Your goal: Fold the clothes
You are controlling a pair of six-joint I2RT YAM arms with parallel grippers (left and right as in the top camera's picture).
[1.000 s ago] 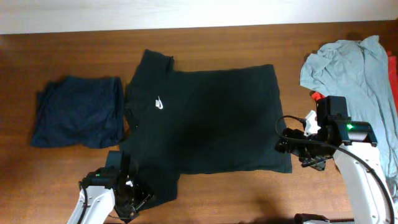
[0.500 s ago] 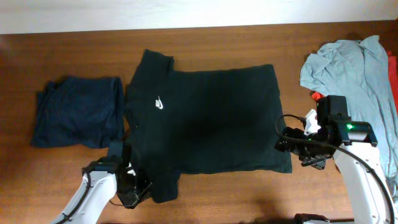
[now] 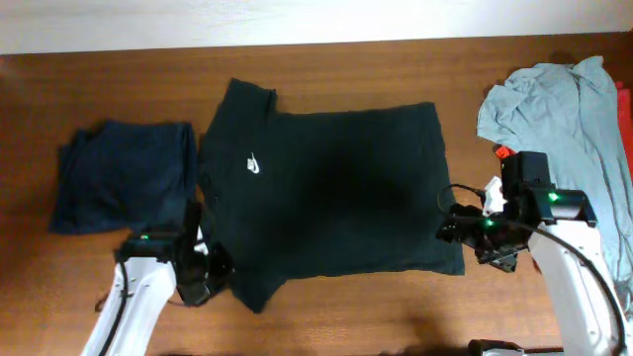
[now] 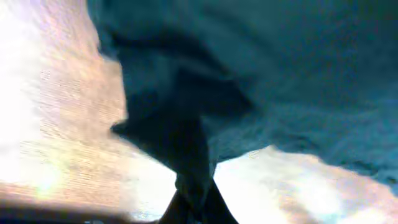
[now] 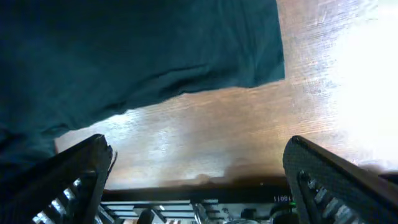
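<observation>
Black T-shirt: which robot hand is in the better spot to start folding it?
Left, probably. The left hand is shut on the black T-shirt at its near sleeve, fabric pinched. The right hand is open beside the hem corner, holding nothing.

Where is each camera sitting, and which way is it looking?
Overhead: above the table, looking straight down at the T-shirt, a navy garment and a grey shirt; both arms show, with left gripper and right gripper.
Left wrist: on the left arm, facing T-shirt cloth pinched in its shut jaws.
Right wrist: on the right arm, low, facing the T-shirt's hem corner; its open fingers frame the view.
Shared: all three show the T-shirt and table.
</observation>
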